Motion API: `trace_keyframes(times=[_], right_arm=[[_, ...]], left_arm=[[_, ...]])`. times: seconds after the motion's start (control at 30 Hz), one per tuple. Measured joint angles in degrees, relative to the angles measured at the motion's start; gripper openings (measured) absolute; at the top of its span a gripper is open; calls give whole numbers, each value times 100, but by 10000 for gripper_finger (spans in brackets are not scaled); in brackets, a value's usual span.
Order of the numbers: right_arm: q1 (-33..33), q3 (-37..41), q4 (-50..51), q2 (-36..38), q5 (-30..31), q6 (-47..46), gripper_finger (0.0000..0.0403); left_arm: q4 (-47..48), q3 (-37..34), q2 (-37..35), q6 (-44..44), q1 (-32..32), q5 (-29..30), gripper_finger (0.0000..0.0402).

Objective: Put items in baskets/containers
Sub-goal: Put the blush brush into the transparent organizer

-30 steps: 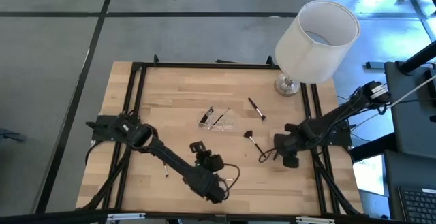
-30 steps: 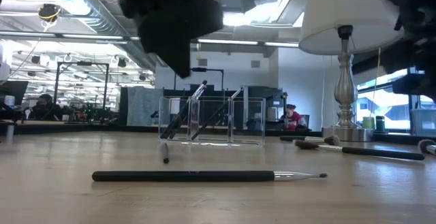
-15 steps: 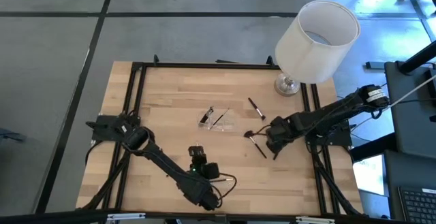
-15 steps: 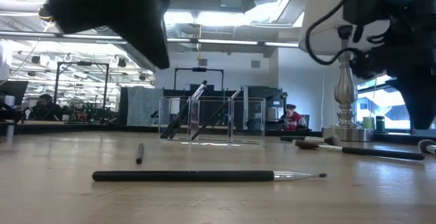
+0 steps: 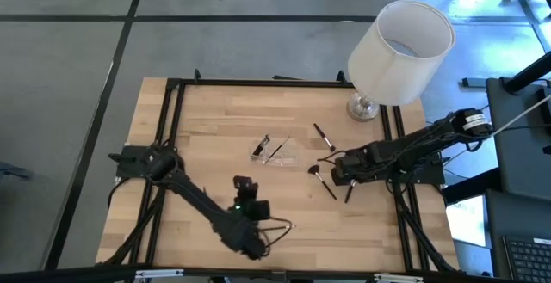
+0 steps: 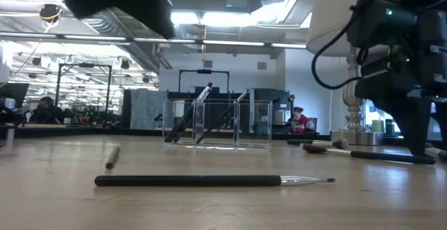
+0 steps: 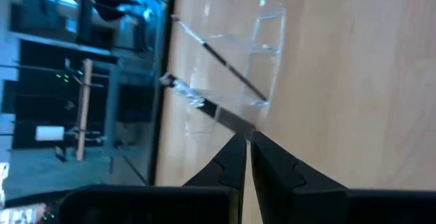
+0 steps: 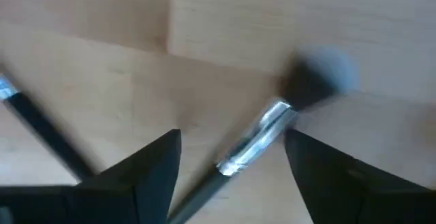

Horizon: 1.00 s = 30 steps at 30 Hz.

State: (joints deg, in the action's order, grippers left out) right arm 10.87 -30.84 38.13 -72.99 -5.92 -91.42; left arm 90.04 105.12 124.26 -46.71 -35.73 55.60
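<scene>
The clear tray (image 5: pixel 275 151) stands mid-table with two brushes (image 6: pixel 188 118) leaning in its compartments. My left gripper (image 7: pixel 246 137) is shut in front of the tray's near side (image 5: pixel 244 184), and a silver-ferruled brush (image 7: pixel 204 105) leans in the tray ahead of it. In the low view a short blurred stick (image 6: pixel 110 156) shows low over the table under that arm. My right gripper (image 8: pixel 231 137) stands open right of the tray (image 5: pixel 337 175). Its fingers are on either side of a wide-headed brush (image 8: pixel 262 139) lying on the table, without touching it. My left gripper holds nothing between its two fingertips.
A white-shaded lamp (image 5: pixel 400 51) stands at the far right corner on a metal foot (image 6: pixel 353 83). Loose brushes lie right of the tray (image 5: pixel 324 136), beside my right gripper (image 5: pixel 349 193) and across the near edge (image 6: pixel 188 181).
My left arm has swung toward the table's left edge, and the stick under it has travelled left with it. My right gripper has gone toward the far and left, from beside the wide-headed brush to over its handle.
</scene>
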Motion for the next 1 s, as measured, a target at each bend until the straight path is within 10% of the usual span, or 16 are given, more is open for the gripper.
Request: trace_keyframes(times=[0.2, 0.47, 1.0], right_arm=[[17, 209, -19, -264, -192, 179, 219], [50, 115, 211, -366, 128, 807, 42], [1116, -1139, -697, 319, 3951, 2141, 43]], left_arm=[[7, -853, -898, -669, 72, 451, 19], [-9, -1874, -1860, -1833, 230, 534, 19], [-6, -2697, -2075, -2588, 518, -82, 19]])
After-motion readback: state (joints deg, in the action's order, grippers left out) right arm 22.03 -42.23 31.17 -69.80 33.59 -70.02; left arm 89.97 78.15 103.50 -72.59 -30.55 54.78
